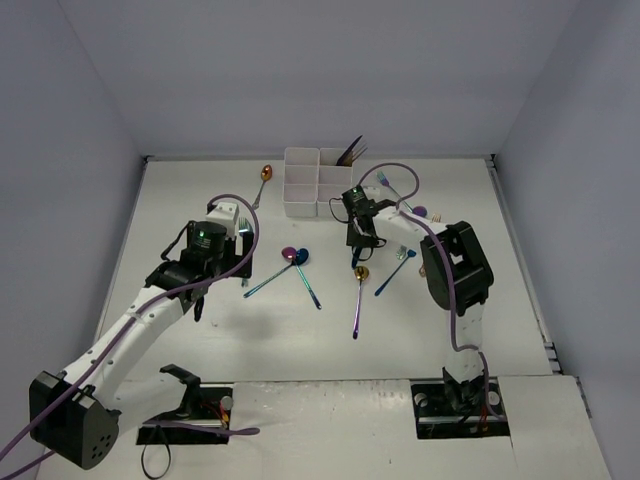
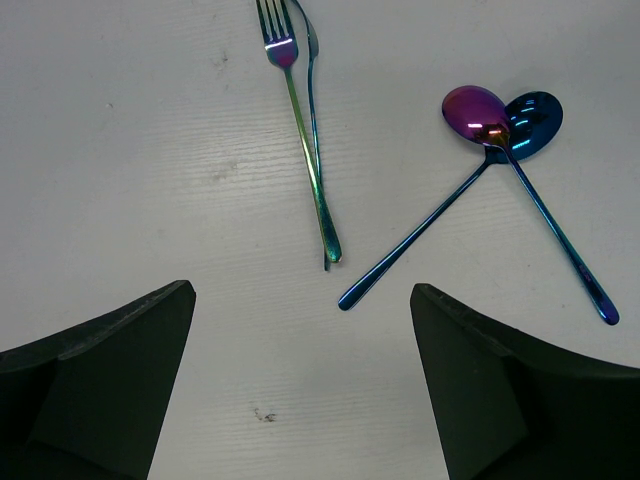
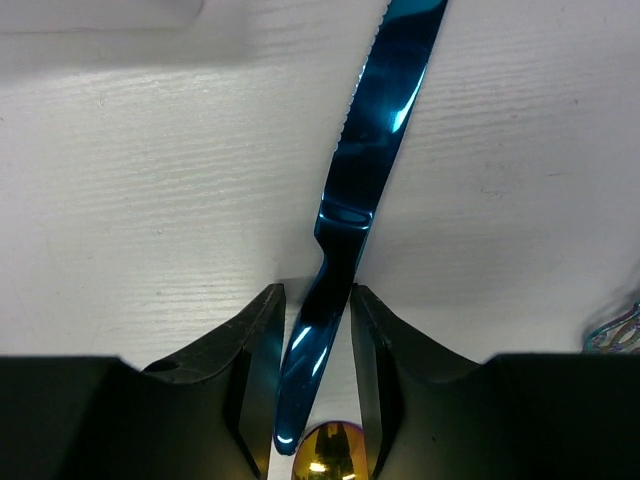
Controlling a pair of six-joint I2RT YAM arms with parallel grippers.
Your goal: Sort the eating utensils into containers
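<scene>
My right gripper [image 3: 317, 288] [image 1: 357, 243] is down at the table with its narrowly open fingers on either side of a blue knife's handle [image 3: 370, 150]; small gaps still show beside the handle. A gold spoon bowl [image 3: 325, 455] lies right beside the handle's end. My left gripper [image 2: 302, 290] [image 1: 243, 232] hangs wide open and empty above the table. Ahead of it lie a rainbow fork [image 2: 300, 120] on top of another slim utensil, and a purple spoon [image 2: 472, 108] crossed with a blue spoon [image 2: 535, 120]. The white containers [image 1: 300, 180] stand at the back, dark utensils [image 1: 352, 152] sticking out of one compartment.
A gold spoon [image 1: 265, 174] lies left of the containers. A gold-headed spoon with a purple handle [image 1: 358, 300] and a blue fork [image 1: 396, 270] lie in the middle. More utensils [image 1: 415, 210] lie right of the containers, under the purple cable. White walls enclose the table.
</scene>
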